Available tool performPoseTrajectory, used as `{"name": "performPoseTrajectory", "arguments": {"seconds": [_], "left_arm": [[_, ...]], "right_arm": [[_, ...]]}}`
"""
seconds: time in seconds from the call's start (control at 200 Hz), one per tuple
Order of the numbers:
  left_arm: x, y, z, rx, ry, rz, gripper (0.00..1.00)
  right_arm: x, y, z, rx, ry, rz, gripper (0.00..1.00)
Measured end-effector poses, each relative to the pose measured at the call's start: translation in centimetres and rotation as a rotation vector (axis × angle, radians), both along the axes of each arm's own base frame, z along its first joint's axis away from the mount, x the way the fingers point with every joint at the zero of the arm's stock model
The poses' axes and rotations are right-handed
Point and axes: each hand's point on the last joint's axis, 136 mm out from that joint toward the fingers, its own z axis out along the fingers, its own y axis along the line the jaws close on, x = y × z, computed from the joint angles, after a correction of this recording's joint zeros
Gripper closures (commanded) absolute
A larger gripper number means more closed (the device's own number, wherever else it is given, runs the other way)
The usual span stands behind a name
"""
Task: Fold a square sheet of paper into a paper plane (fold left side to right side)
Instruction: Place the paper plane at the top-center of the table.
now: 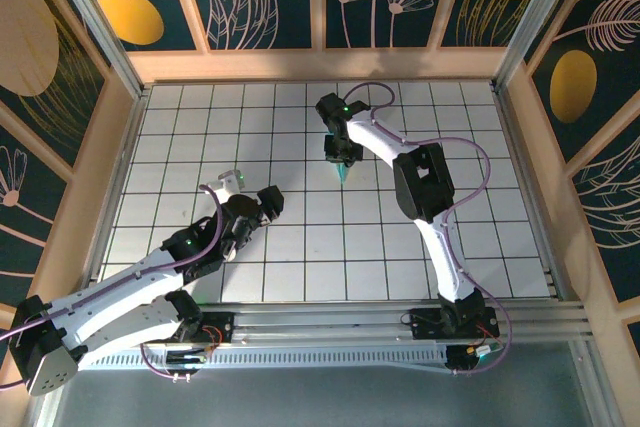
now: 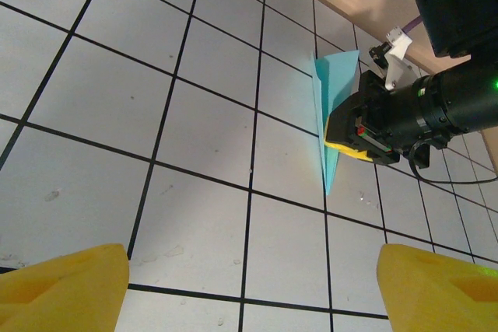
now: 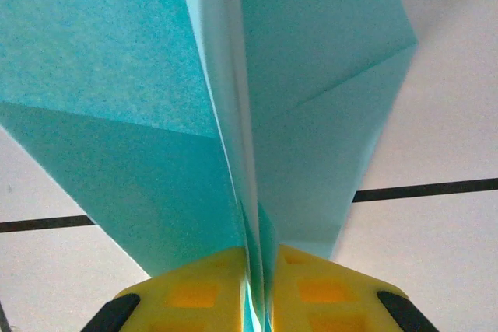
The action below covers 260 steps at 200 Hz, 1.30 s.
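Our right tool (image 3: pixel 254 289) is clenched on the plane (image 3: pixel 311 75) at its centre crease, wings spreading just ahead of its pads. Our left tool (image 2: pixel 253 289) gapes empty, well apart. We judge folding finished; only release remains.

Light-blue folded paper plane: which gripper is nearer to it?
Right. The right gripper is shut on the light-blue paper plane at its centre fold; the left gripper hangs open, apart, to its left.

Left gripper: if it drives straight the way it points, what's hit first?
Likely bare table: the left gripper angles down at the tiles. The paper plane, pinched in the right gripper, sits farther ahead and rightward, though depth is unclear.
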Motion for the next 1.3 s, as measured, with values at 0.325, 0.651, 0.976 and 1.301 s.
{"name": "performPoseTrajectory", "arguments": {"seconds": [0.325, 0.651, 0.976, 1.301], "left_arm": [[0.05, -0.06, 0.24, -0.004, -0.004, 0.000, 0.17], [0.05, -0.06, 0.25, -0.004, -0.004, 0.000, 0.17], [0.18, -0.21, 0.57, -0.004, -0.007, -0.002, 0.17], [0.27, -0.31, 0.83, -0.001, -0.012, -0.005, 0.17]], "right_arm": [[-0.08, -0.32, -0.02, -0.020, 0.001, 0.013, 0.82], [0.04, -0.27, 0.16, -0.019, -0.004, 0.016, 0.76], [0.32, -0.07, 0.68, -0.012, -0.014, 0.015, 0.71], [0.29, -0.01, 0.68, -0.008, -0.012, 0.017, 0.70]]}}
